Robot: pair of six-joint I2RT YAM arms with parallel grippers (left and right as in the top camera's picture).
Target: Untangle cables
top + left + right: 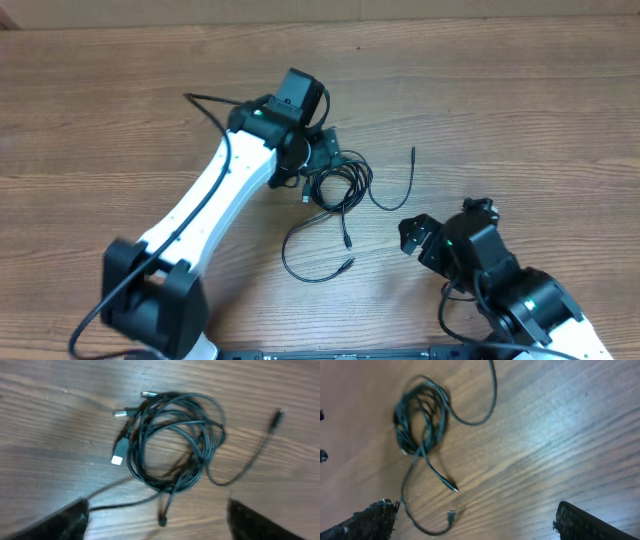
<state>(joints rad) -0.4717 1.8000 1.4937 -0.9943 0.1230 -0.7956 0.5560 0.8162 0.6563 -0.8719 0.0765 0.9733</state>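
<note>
Cables [338,185] lie coiled mid-frame on the counter [520,100]. Left end effector [157,510] hovers over them, released; right end effector [475,515], lower right, released too.

Nothing can be read in any of the three views, no text, label, brand, number or sign. The cables [204,450] and the wooden worktop [520,90] carry no legible marking, and the pale USB plug [117,455] is too blurred to tell.
</note>
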